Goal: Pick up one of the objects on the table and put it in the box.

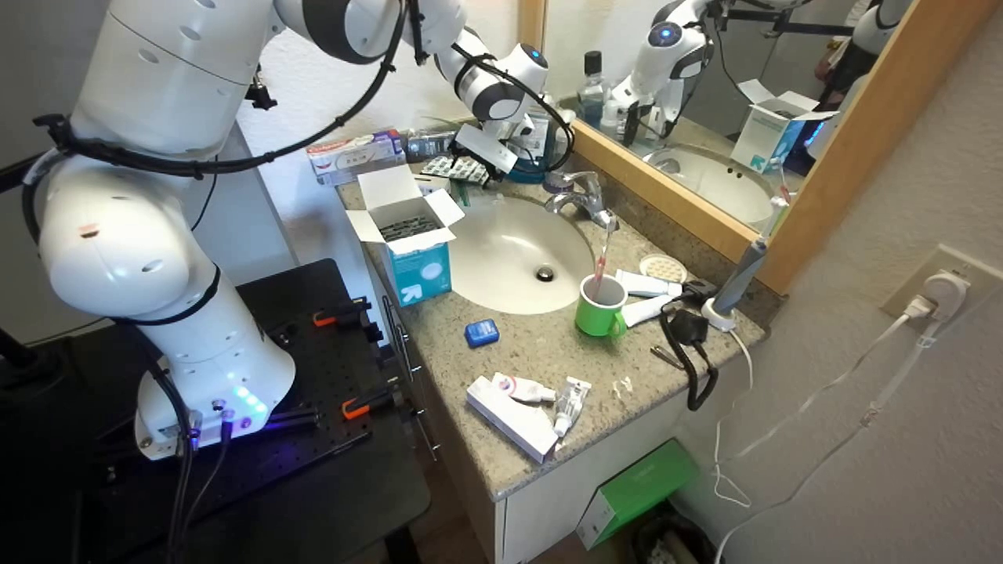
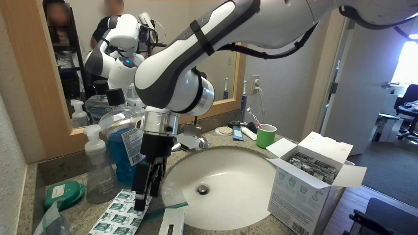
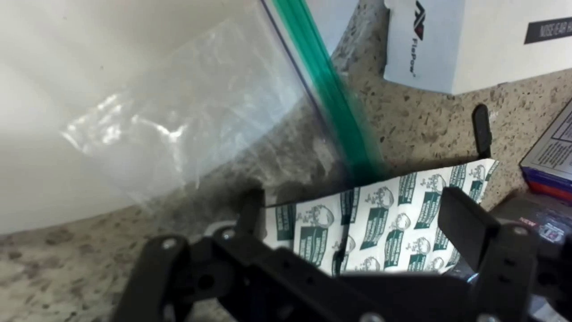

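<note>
The box (image 1: 421,270) stands on the stone counter (image 1: 517,352) beside the sink, flaps open, with several foil packets inside. It also shows in an exterior view (image 2: 294,202), and it is out of the wrist view. A white foil packet sheet with green print (image 2: 114,217) lies on the counter on the opposite side of the sink. My gripper (image 2: 147,197) points down over this sheet. In the wrist view, my gripper (image 3: 353,210) is open, with the sheet (image 3: 393,219) showing between its separated fingers. Whether the fingertips touch the sheet I cannot tell.
A clear zip bag with a green seal (image 3: 214,120) hangs over the sink (image 2: 228,182) edge. A white carton (image 3: 424,44) lies near the sheet. A soap bottle (image 2: 99,173), blue mouthwash (image 2: 122,160) and green case (image 2: 62,194) stand close by. The faucet (image 1: 584,196) and mirror are behind.
</note>
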You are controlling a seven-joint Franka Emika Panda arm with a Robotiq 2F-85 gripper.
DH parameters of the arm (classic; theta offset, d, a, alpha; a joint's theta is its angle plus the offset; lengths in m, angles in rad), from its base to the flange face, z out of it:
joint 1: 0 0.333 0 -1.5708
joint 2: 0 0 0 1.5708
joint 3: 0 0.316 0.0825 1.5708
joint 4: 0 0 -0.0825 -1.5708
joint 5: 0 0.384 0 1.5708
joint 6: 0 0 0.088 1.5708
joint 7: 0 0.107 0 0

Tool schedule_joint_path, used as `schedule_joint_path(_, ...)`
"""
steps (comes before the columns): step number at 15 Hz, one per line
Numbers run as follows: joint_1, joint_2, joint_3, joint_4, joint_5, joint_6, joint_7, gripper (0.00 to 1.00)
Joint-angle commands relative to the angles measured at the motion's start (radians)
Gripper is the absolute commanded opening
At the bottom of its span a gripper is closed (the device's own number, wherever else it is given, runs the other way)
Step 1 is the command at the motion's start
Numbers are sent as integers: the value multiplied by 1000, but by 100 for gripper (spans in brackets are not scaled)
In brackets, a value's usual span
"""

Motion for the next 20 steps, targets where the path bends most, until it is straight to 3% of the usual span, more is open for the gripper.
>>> schedule_joint_path(1, 0, -52, -6, -56, -4, 39, 45, 100)
schedule_joint_path(6, 12, -44, -6, -29, -16, 22, 57, 100)
schedule_joint_path(8, 14, -37, -6, -20, -18, 15, 66, 93)
schedule_joint_path(9, 16, -37, -6, -20, -20, 16, 72, 86)
schedule_joint_path(11, 15, -35, -4, -19, -17, 17, 73, 61)
schedule_joint_path(14, 15, -30, -4, -15, -14, 18, 77, 36)
schedule_joint_path(18, 17, -24, -2, -12, -14, 20, 93, 8)
schedule_joint_path(20, 21, -28, -4, -16, -18, 23, 101, 1)
